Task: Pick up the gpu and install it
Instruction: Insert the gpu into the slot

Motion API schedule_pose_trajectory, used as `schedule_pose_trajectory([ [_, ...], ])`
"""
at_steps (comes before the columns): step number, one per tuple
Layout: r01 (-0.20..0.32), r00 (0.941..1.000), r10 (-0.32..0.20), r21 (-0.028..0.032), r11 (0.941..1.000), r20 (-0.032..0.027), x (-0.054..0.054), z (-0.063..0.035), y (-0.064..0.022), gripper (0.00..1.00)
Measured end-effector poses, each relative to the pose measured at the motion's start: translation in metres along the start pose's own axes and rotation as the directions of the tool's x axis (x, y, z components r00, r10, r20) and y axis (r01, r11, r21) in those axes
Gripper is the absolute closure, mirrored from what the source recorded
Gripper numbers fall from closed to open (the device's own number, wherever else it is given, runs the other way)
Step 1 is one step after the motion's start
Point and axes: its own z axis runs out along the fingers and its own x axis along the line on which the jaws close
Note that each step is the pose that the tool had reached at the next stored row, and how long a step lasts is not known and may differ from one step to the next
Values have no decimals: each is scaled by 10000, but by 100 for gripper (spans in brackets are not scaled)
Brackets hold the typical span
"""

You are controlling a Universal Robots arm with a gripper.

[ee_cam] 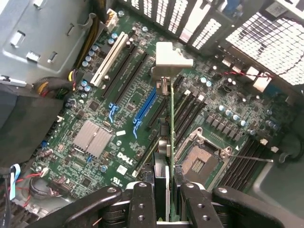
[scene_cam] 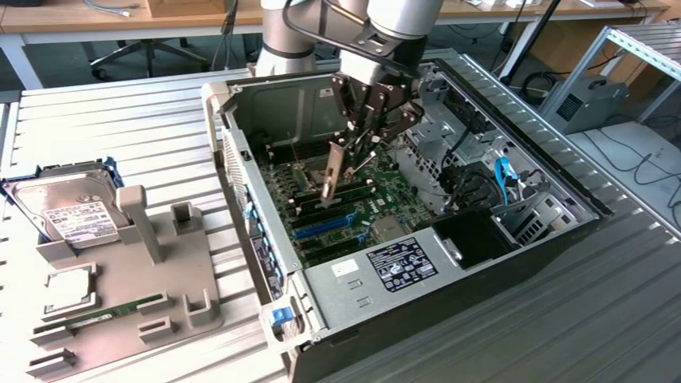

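Gripper [ee_cam: 167,194] pinching the gpu [ee_cam: 171,118] edge-on, card hanging upright inside the open PC case [scene_cam: 250,199], above the motherboard [ee_cam: 95,118] near the blue PCIe slot [ee_cam: 144,111]. Hard drive [scene_cam: 70,214] well apart on the fixture tray [scene_cam: 159,311].

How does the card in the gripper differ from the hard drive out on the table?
The card hangs on edge in the gripper above the motherboard; the hard drive stands propped up in the fixture tray. The card looks thin with a pale bracket; the drive is a thicker silver block with a white label.
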Motion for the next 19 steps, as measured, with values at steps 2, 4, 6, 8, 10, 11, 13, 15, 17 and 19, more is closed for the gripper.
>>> schedule_pose_trajectory([
  [2,133,9999,-133,-3,9999,-6,0,0,0,74],
  [4,272,9996,-272,-5,9996,-11,1,0,-1,74],
  [6,409,9992,-409,-8,9992,-17,1,1,-2,74],
  [8,645,9979,-645,-14,9979,-26,2,1,-2,74],
  [10,790,9969,-790,-16,9969,-32,2,1,-3,74],
  [11,861,9963,-861,-18,9963,-35,2,1,-3,74],
  [13,962,9954,-962,-21,9954,-39,2,2,-3,74],
  [15,751,9972,-751,-17,9972,-32,2,7,-4,74],
  [17,431,9991,-431,-9,9991,-18,2,13,-3,74],
  [19,43,10000,-43,-1,10000,-2,2,20,-4,74],
])
